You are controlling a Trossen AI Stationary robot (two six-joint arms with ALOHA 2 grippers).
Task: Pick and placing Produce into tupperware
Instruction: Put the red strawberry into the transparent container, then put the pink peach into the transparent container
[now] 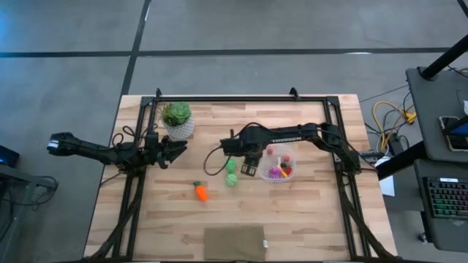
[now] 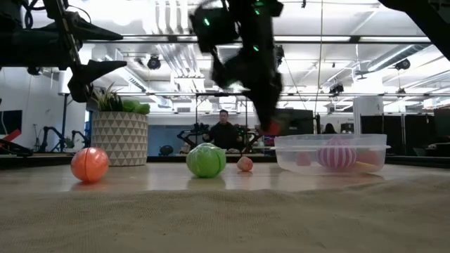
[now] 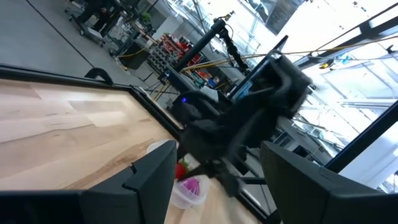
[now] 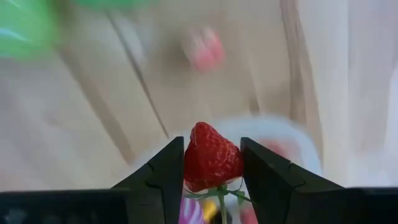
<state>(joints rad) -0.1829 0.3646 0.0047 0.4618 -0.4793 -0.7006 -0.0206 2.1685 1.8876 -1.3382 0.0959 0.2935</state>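
My right gripper [image 4: 212, 158] is shut on a red toy strawberry [image 4: 211, 149] and hangs just over the left rim of the clear round tupperware [image 1: 292, 173], pointing down [image 2: 269, 126]. The tupperware holds a magenta bunch [image 1: 276, 172], red pieces and a yellow piece. Two green balls [image 1: 231, 173] lie on the table left of it. The orange carrot [image 1: 200, 191] lies nearer the table's near edge. A small pink piece [image 2: 245, 164] sits on the table between ball and tupperware. My left gripper [image 1: 175, 150] waits open beside the plant pot. My right gripper pinches the strawberry by its two sides [image 4: 193, 167] between the two fingers. It comes from above, pointing down. The strawberry is lifted clear, with its green stalk end toward the wrist and its tip [image 4: 200, 128] standing out past the fingertips over the tupperware's rim.
A leafy plant in a white patterned pot [image 1: 178, 123] stands at the far left, close to my left gripper. A dull green mat [image 1: 234, 242] lies at the near edge. Black frame rails [image 1: 241, 98] run along the table's far and side edges. A person [image 2: 223, 132] sits far behind the table.
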